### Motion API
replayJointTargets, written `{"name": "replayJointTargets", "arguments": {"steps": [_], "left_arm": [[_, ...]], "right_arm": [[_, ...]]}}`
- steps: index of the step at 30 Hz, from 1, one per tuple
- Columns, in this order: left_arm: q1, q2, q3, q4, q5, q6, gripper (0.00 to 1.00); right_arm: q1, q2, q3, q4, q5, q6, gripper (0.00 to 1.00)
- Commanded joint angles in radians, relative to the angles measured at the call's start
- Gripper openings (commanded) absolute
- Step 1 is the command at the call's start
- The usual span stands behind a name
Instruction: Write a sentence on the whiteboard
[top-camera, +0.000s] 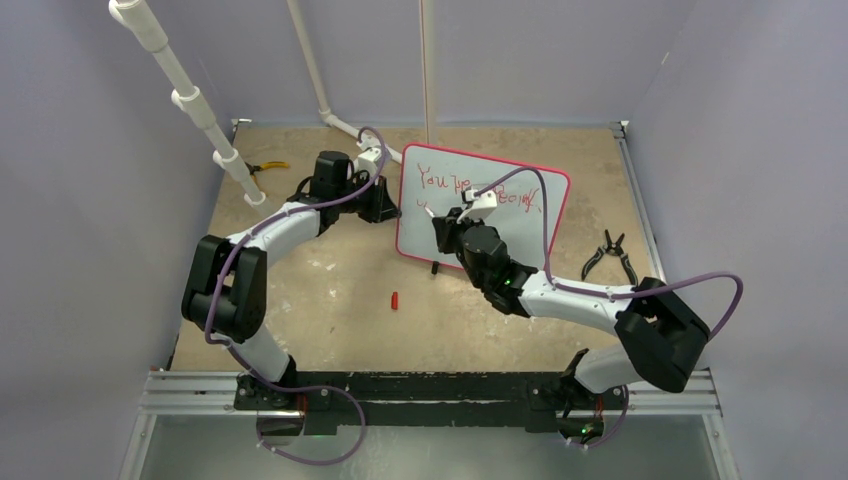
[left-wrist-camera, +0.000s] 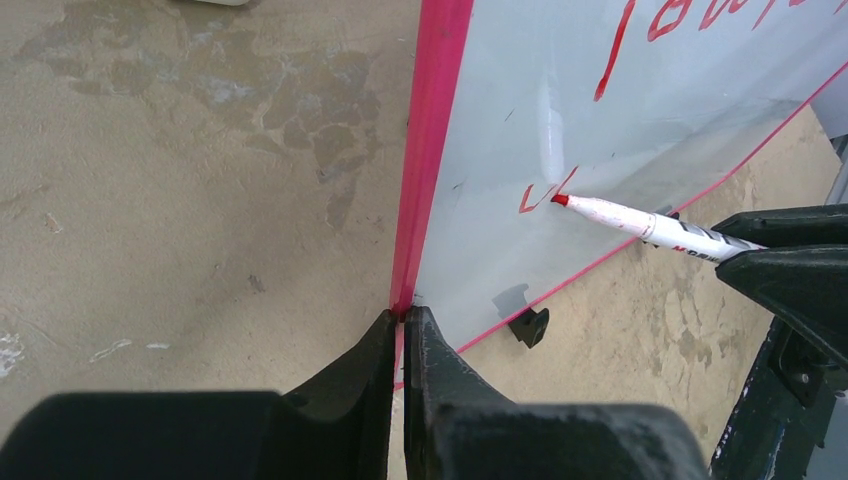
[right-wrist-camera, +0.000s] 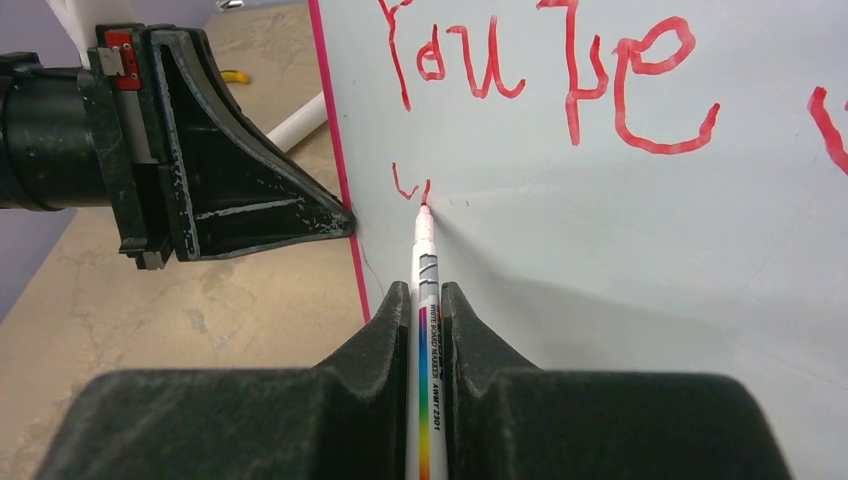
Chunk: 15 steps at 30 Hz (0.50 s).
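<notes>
The whiteboard (top-camera: 520, 232) stands upright at the middle back of the table, with a red-pink frame. The sentence (top-camera: 445, 181) runs in red along its top, and reads "You're" in the right wrist view (right-wrist-camera: 540, 70). A short red stroke (right-wrist-camera: 410, 186) starts a second line. My right gripper (right-wrist-camera: 427, 290) is shut on the white marker (right-wrist-camera: 425, 255), whose red tip touches the board at that stroke. My left gripper (left-wrist-camera: 403, 315) is shut on the board's left frame edge (left-wrist-camera: 430, 150). The marker (left-wrist-camera: 650, 226) also shows in the left wrist view.
A small red cap (top-camera: 394, 300) lies on the table in front of the board. Black pliers (top-camera: 610, 255) lie to the right and yellow-handled pliers (top-camera: 268, 166) at the back left. White pipes (top-camera: 190, 100) rise at the back. A black board foot (left-wrist-camera: 528, 325) rests on the table.
</notes>
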Motion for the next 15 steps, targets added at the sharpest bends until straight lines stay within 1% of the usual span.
{"name": "replayJointTargets", "arguments": {"steps": [1, 10, 15], "left_arm": [[-0.009, -0.043, 0.014, 0.033, 0.014, 0.017, 0.0], [-0.009, -0.041, 0.014, 0.032, 0.013, 0.014, 0.0], [-0.009, -0.04, 0.014, 0.032, 0.011, 0.014, 0.0]], "right_arm": [[0.001, -0.025, -0.009, -0.019, 0.013, 0.013, 0.0], [0.001, -0.086, -0.011, -0.054, 0.031, 0.015, 0.0], [0.001, -0.115, -0.012, -0.035, 0.02, 0.002, 0.0]]}}
